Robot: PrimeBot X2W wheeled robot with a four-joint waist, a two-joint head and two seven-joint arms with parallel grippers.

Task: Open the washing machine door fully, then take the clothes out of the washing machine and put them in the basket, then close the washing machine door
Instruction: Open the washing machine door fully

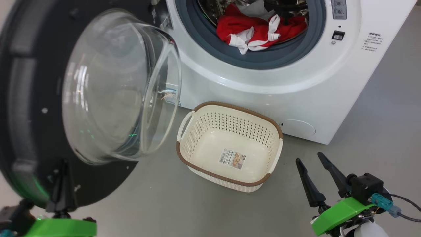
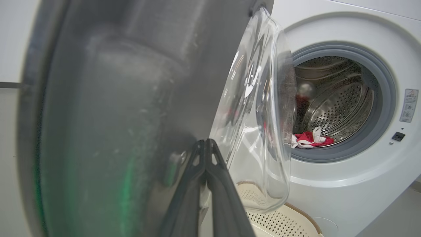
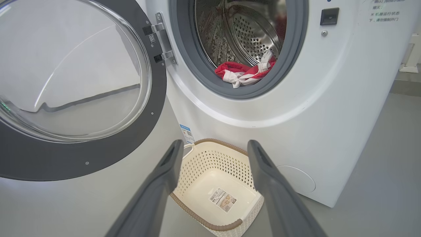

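Note:
The washing machine door point(image 1: 26, 98) stands swung out to the left, its glass bowl bulging toward the basket. My left gripper point(image 1: 62, 179) is shut, its tips against the door's dark inner face point(image 2: 115, 115) low down, in the left wrist view too point(image 2: 205, 142). Red clothes with white bands point(image 1: 256, 28) and a grey piece lie at the drum's front, seen again in both wrist views point(image 2: 309, 140) point(image 3: 243, 70). The cream basket point(image 1: 227, 104) sits on the floor before the washing machine point(image 1: 296, 92), holding just its sticker. My right gripper point(image 1: 308, 158) is open, right of the basket point(image 3: 210, 161), nothing between its fingers point(image 3: 215, 142).
Grey floor point(image 1: 378, 138) spreads to the right of the machine and in front of the basket. A round cap point(image 1: 297, 126) sits low on the machine's front, and a blue label point(image 3: 187, 133) near its lower left. The door's hinge point(image 3: 162, 39) is on the opening's left.

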